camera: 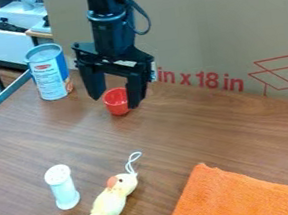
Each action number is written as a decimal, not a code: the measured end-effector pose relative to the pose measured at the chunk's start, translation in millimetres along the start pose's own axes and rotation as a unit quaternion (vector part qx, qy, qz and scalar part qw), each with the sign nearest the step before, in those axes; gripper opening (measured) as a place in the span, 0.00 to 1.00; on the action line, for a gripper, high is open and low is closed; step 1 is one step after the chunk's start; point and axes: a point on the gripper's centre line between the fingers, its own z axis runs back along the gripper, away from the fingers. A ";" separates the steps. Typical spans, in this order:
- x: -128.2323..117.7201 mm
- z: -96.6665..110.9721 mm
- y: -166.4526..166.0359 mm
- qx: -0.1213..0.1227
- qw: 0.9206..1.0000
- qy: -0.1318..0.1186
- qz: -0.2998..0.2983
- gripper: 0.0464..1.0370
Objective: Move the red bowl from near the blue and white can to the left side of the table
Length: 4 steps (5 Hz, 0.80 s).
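1. We see a small red cup point(116, 108); it is round, smooth and open at the top, and it becomes narrower toward its base.
2. It is standing upright on the brown wooden table point(192, 138), near the cardboard point(190, 37).
3. We see the black gripper point(115, 101), with its two fingers spread wide; one finger covers a part of the cup's side from our view. Whether they touch, we cannot tell.
4. To the side, we notice a blue-and-white can point(49, 78).
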 end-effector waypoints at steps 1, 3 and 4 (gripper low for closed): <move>18.8 -12.5 11.2 -0.002 1.000 -0.003 0.006 0.97; 57.9 -31.9 23.2 -0.008 1.000 -0.006 -0.010 0.97; 74.8 -42.4 31.2 -0.010 1.000 0.001 -0.015 0.97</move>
